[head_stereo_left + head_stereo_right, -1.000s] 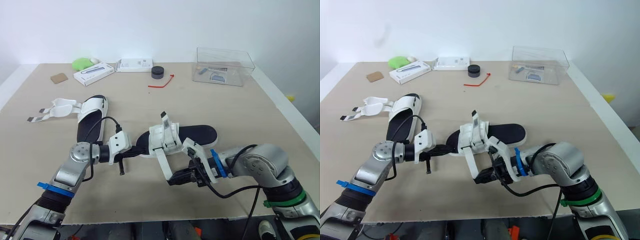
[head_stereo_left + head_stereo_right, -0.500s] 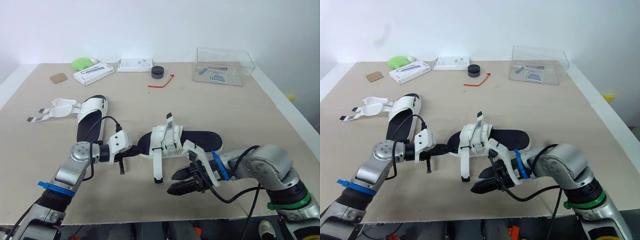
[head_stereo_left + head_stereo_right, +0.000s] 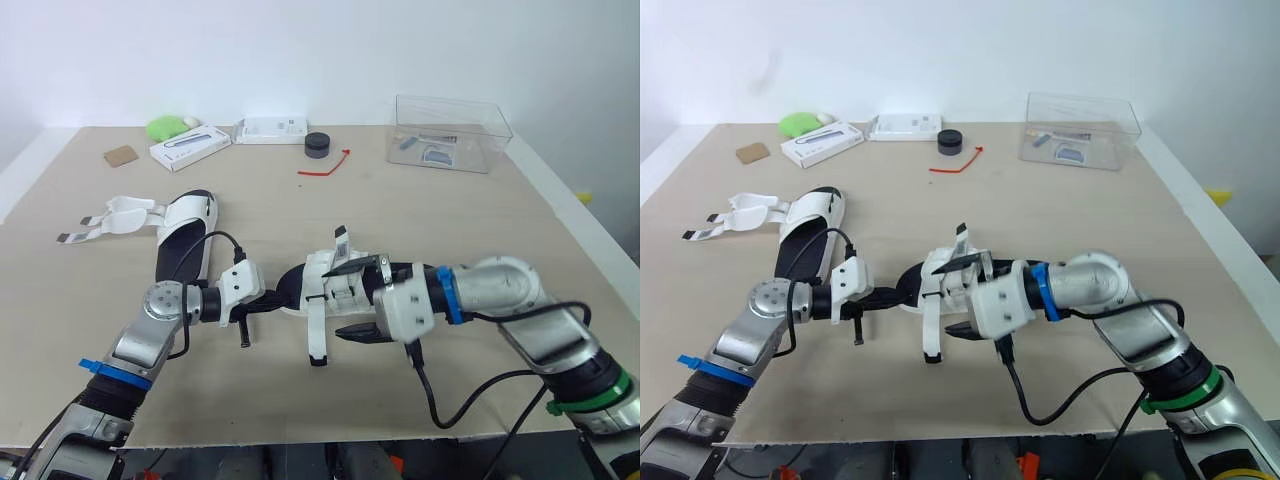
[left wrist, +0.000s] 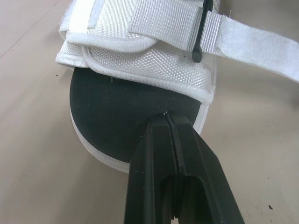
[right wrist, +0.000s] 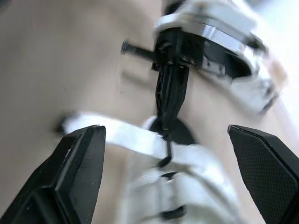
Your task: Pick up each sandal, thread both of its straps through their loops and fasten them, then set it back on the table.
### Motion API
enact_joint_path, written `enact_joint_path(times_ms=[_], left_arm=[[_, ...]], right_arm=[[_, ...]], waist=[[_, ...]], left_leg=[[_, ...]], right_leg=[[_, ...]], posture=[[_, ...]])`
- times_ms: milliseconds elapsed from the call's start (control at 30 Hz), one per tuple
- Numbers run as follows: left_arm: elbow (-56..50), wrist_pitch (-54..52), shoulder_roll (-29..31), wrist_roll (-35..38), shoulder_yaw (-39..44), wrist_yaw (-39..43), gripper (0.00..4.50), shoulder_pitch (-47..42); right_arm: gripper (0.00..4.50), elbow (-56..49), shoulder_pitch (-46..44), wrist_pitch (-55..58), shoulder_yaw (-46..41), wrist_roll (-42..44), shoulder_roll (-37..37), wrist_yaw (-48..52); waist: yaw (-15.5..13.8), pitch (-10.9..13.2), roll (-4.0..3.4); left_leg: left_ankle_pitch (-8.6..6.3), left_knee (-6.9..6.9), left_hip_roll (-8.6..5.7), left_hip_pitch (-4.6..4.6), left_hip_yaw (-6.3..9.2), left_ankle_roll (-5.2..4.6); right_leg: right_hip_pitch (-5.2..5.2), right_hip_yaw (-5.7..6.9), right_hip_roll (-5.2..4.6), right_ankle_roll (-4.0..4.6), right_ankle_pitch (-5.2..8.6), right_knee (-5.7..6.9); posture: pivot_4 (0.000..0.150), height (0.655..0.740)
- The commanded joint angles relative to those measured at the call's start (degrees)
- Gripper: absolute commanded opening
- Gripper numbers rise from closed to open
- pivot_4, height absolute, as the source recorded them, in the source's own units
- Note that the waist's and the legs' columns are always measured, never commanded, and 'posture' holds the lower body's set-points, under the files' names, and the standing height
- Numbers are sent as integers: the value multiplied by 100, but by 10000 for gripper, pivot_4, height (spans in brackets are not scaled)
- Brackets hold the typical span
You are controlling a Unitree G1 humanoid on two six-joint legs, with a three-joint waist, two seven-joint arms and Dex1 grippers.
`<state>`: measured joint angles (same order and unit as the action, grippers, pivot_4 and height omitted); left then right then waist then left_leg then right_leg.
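- Sandal with white fabric straps and a black sole (image 3: pixel 181 248): the second one lies flat well to the left of and behind the centre sandal (image 3: pixel 330 282), with its straps splayed open. I judge it untouched, waiting its turn.
- Left gripper (image 4: pixel 167 123): its fingers are shut and pressed on the black sole at the near-left end of the centre sandal. I read this as an anchor, so the shoe cannot slide while the other arm works the straps.
- Centre sandal, same white-and-black make: it rests on the beige tabletop (image 3: pixel 470 230). One white webbing strap (image 3: pixel 315 335) passes through a black loop and trails loose off the near side, not yet pressed down.
- Right gripper (image 3: pixel 345 300): released, its black fingers spread wide just right of the centre sandal and straddling its upper. That looks placed to catch the hanging strap.
- Clear rectangular plastic box (image 3: pixel 497 135): it stands far behind and to the right of the centre sandal. It holds a few small bluish pieces and a printed label, which I cannot identify.
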<state>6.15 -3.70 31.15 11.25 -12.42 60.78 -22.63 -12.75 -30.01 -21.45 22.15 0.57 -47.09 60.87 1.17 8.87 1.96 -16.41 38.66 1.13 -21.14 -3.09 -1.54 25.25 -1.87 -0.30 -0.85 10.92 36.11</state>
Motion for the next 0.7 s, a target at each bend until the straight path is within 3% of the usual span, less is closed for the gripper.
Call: enact_joint_path(times_ms=[33, 233, 700], left_arm=[[229, -109, 60, -231, -112, 3, 0, 88], [172, -122, 105, -218, -101, 19, 0, 175], [35, -218, 107, -203, -48, -58, 0, 268]], right_arm=[[44765, 760, 41, -2214, 113, -959, 63, -323], [44765, 1446, -182, -3331, 239, -1549, 273, -688], [44765, 1913, -631, -3426, 611, -1653, 755, -699]], waist=[[0, 1, -1], [2, 1, 0], [3, 1, 1]], left_leg=[[0, 0, -3, -1, -4, 0], [0, 0, -5, 15, -39, 0], [1, -3, 5, 57, -79, -1]], right_leg=[[1, -5, -5, -1, -1, 0], [1, -45, -6, -1, -10, 4], [-17, -81, 4, 28, -14, 10]], posture=[[1500, 7400], [1500, 7400], [1500, 7400]])
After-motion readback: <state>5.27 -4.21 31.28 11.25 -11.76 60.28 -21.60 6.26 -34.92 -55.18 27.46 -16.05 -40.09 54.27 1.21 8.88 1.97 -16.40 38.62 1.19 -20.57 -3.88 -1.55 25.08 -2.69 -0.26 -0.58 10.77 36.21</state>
